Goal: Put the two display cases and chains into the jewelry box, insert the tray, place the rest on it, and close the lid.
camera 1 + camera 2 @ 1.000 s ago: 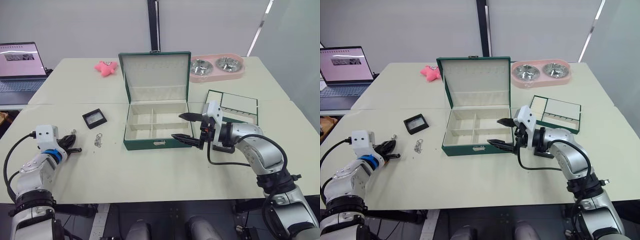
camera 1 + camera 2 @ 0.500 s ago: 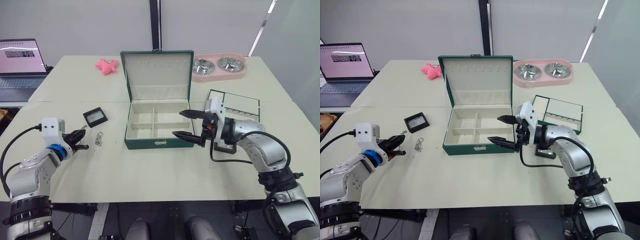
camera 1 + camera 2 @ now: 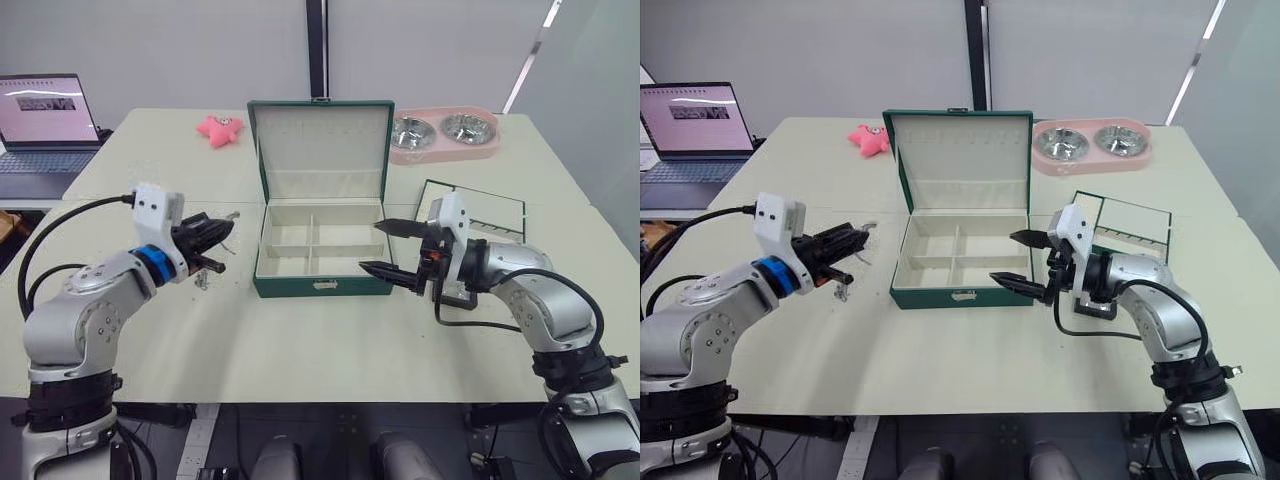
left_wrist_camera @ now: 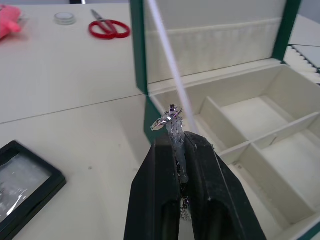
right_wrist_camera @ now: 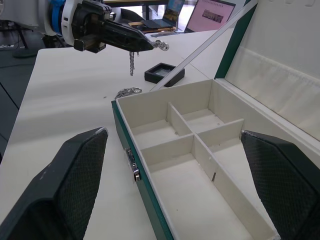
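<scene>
One silver link chain (image 4: 170,116), pinched.

left pincer (image 4: 179,145) pinched closed and raised; right pincer (image 3: 389,248) spread wide.

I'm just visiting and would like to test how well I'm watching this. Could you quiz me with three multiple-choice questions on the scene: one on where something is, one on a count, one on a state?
1. Where is the tray?
A. inside the box
B. on the table beside the robot's right arm
C. on the laptop

2. How many compartments does the jewelry box have?
A. two
B. four
C. six

3. What is the left gripper doing?
A. shut on a chain
B. open, holding nothing
C. holding a display case

Answers: 1 B, it lies on the table to the box's right. 2 B, the dividers form four cream cells. 3 A, the chain is pinched between its fingers.
</scene>
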{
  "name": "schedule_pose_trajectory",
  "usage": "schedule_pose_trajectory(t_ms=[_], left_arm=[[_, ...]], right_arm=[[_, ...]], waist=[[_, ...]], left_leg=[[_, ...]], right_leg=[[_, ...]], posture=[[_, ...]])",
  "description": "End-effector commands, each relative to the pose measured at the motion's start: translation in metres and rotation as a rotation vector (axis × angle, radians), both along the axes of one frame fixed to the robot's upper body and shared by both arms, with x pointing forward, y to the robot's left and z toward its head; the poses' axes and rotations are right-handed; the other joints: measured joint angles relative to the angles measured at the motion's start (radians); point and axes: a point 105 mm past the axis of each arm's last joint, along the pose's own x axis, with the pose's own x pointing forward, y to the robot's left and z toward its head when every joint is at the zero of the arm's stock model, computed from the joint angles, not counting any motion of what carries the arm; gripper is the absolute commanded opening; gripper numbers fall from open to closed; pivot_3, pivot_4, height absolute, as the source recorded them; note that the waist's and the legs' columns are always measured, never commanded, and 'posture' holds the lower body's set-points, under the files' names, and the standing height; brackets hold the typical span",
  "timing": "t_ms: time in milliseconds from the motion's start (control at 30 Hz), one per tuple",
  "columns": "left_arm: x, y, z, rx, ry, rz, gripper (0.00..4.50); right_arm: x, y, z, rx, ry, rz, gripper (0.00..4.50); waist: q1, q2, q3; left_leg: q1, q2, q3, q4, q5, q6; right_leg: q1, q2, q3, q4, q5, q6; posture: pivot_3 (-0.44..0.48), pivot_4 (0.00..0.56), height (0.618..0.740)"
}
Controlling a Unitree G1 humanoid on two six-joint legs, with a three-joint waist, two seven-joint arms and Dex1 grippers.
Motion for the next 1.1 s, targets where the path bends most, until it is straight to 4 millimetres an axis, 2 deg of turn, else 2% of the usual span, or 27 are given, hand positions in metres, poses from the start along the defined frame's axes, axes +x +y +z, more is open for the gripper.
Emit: schedule_pose_trajectory(t_ms=[33,333,400,600,933,1100], left_arm=[[0.002,-0.022,0.014,0.002,-0.039,-0.078,0.03],[0.014,-0.070,0.019,0.000,-0.040,-0.224,0.03],[0.024,-0.077,0.021,0.003,-0.044,-0.230,0.03],[0.048,-0.083,0.015,0.054,-0.042,-0.197,0.03],[0.067,-0.090,0.001,0.104,-0.035,-0.174,0.03],[0.074,-0.087,-0.002,0.132,-0.036,-0.140,0.03]], right_arm=[[-0.002,-0.008,0.008,0.010,-0.047,-0.041,4.50],[-0.005,-0.021,0.002,0.021,-0.047,-0.142,4.50],[-0.006,-0.024,0.002,0.025,-0.050,-0.173,4.50],[-0.009,-0.031,0.000,0.033,-0.050,-0.230,4.50],[-0.014,-0.037,-0.003,0.030,-0.050,-0.280,4.50],[-0.015,-0.037,-0.003,0.032,-0.049,-0.287,4.50]], waist=[[0.004,0.000,0.000],[0.009,0.000,0.000],[0.010,0.000,0.000],[0.011,0.000,0.000],[0.013,0.000,0.000],[0.012,0.000,0.000]], left_leg=[[0.000,0.000,0.000,0.000,0.000,0.000],[-0.001,0.000,0.000,0.000,0.000,0.000],[-0.001,0.000,0.000,0.000,0.000,0.000],[-0.001,-0.001,0.000,0.000,0.000,0.000],[-0.001,-0.001,0.000,0.000,0.000,0.000],[-0.001,-0.001,0.000,0.000,0.000,0.000]], right_leg=[[0.000,0.000,0.000,0.000,0.000,0.000],[0.000,0.000,0.000,-0.003,0.000,0.000],[0.001,0.000,0.000,-0.003,0.000,0.000],[0.001,0.000,0.000,-0.003,0.000,0.000],[0.000,0.000,0.000,-0.004,0.000,0.000],[0.000,0.000,0.001,-0.004,0.000,0.000]], posture=[[0.000,0.150,0.740],[0.000,0.150,0.740],[0.000,0.150,0.740],[0.000,0.150,0.740],[0.000,0.150,0.740],[0.000,0.150,0.740]])
